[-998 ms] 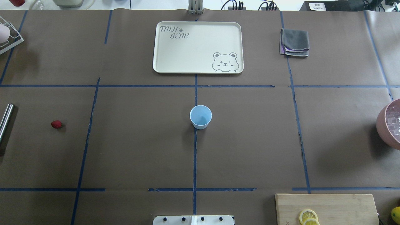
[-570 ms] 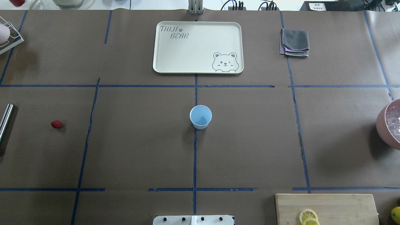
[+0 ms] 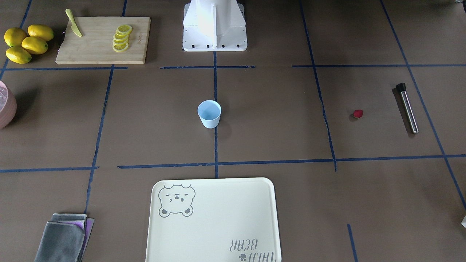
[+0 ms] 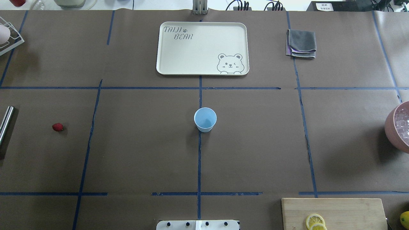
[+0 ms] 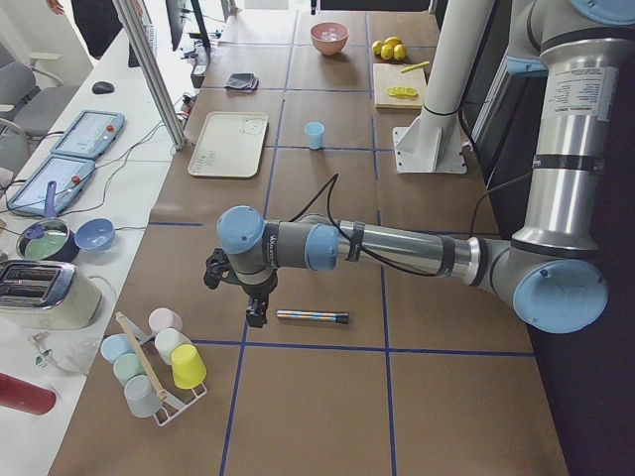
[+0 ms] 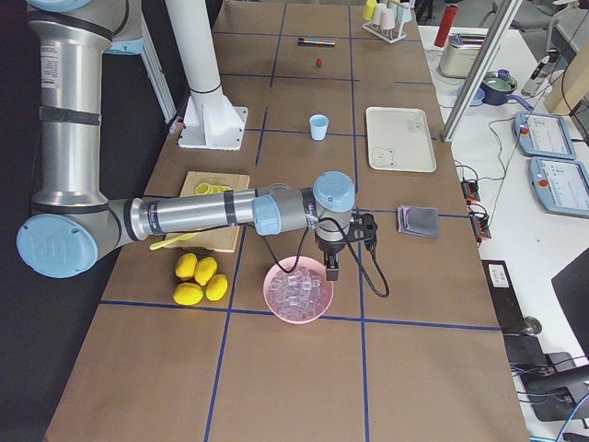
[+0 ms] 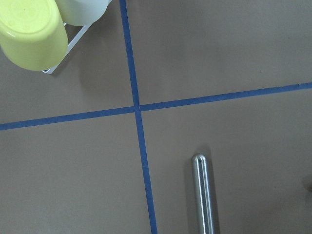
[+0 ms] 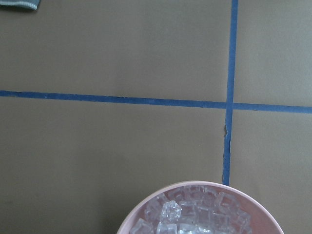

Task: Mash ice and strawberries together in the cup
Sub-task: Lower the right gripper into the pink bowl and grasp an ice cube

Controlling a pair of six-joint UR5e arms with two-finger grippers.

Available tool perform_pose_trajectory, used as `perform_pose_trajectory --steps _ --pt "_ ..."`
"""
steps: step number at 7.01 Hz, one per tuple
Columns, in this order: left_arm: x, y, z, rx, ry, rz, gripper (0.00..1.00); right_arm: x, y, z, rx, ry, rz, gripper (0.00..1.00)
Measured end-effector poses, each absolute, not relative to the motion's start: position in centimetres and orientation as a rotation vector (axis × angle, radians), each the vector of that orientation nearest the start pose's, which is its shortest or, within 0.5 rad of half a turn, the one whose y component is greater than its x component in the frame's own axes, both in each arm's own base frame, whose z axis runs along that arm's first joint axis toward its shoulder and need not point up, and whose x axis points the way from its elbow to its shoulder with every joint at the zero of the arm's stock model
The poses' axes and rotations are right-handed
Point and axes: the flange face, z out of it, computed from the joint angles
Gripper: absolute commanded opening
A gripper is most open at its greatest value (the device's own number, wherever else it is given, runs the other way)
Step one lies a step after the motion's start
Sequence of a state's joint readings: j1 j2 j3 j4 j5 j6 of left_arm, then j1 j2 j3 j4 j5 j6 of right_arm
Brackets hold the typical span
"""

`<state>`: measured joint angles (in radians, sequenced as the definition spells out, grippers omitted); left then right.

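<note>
The light-blue cup (image 4: 205, 119) stands upright at the table's middle, also in the front view (image 3: 209, 113). One dark-red strawberry (image 4: 57, 127) lies far to its left. Ice (image 8: 195, 214) fills the pink bowl (image 4: 391, 127) at the table's right edge. My left gripper (image 5: 256, 309) hangs high by the end of a metal rod (image 5: 313, 317), past the strawberry. My right gripper (image 6: 331, 267) hovers over the bowl's far rim. Both show only in the side views, so I cannot tell whether they are open or shut.
A cream bear tray (image 4: 202, 48) and a folded grey cloth (image 4: 301, 43) lie at the far side. A cutting board (image 3: 103, 40) with lemon slices and several lemons (image 3: 25, 42) sit near the base. A rack of cups (image 5: 154, 362) stands beyond the rod.
</note>
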<state>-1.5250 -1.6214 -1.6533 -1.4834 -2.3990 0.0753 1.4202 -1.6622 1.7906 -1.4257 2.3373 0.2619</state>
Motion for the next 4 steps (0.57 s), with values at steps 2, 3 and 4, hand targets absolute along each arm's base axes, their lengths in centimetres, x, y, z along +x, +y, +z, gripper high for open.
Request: perform_pose_trajectory --steps 2,3,4 --pt "-3.6 -51.4 59.8 0.055 0.828 0.135 1.00 -1.6 -46.4 59.9 0.122 -0.794 0.013 0.98" --pt "-3.6 -51.4 59.9 0.054 0.829 0.135 1.00 -1.9 -46.1 61.0 0.111 -0.793 0.013 0.99" --pt "-3.6 -51.3 59.9 0.054 0.829 0.135 1.00 -2.5 -45.7 62.2 0.086 -0.792 0.007 0.99"
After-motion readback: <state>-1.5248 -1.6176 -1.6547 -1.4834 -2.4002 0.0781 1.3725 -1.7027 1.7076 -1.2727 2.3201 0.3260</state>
